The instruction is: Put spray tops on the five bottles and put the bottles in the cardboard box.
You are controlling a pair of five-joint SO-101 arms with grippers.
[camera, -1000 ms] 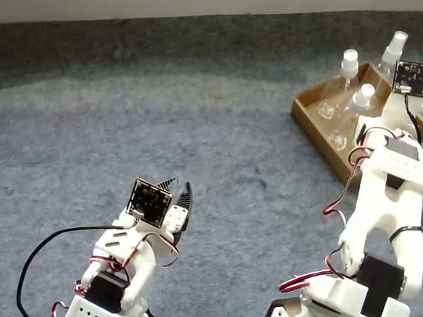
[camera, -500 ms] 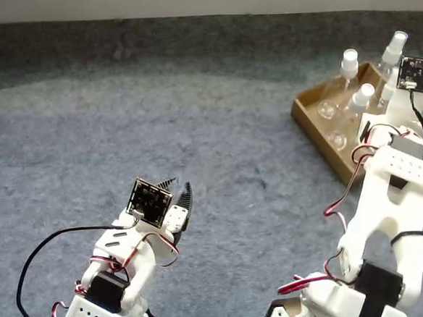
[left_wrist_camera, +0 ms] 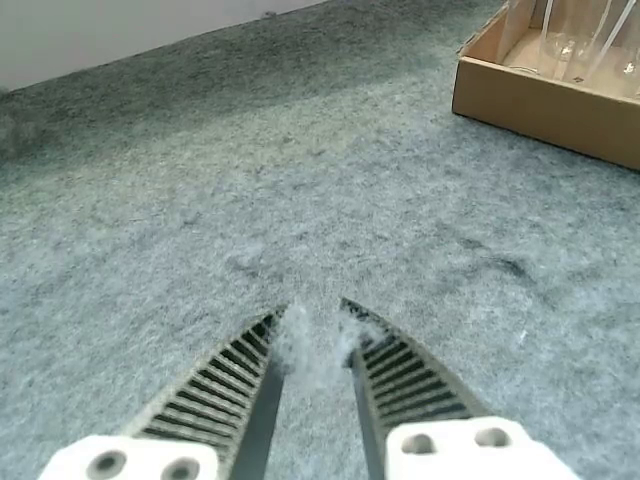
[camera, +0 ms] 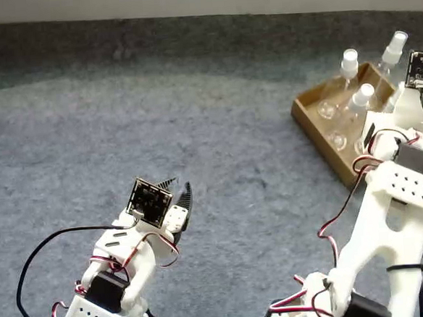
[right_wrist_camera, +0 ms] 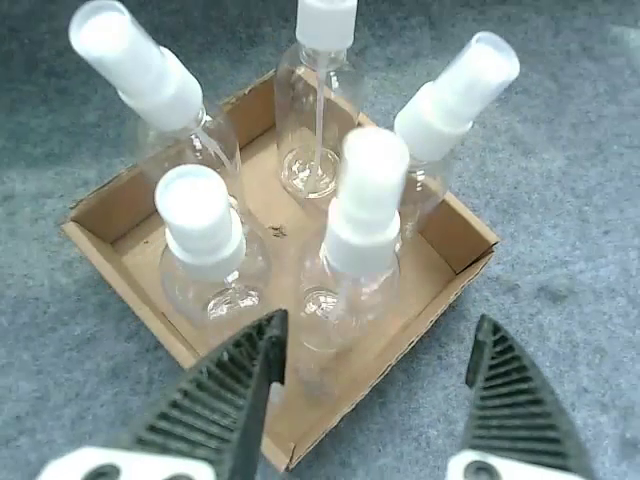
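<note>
Five bottles (right_wrist_camera: 365, 235), each wearing a white spray top (right_wrist_camera: 198, 215), stand together in the cardboard box (right_wrist_camera: 455, 238) directly beneath the right gripper (right_wrist_camera: 380, 325), whose jaws are spread wide and empty. The left gripper (left_wrist_camera: 315, 312), narrowly parted, holds nothing, well apart from the box. The task looks finished.

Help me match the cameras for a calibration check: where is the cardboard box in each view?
High view: the cardboard box lies at the far right, ahead of the right arm.
Left wrist view: one corner of it, far beyond the left gripper.
Right wrist view: straight below the open right gripper.
Shared landmark: the clear bottles with white spray tops standing in it.
</note>
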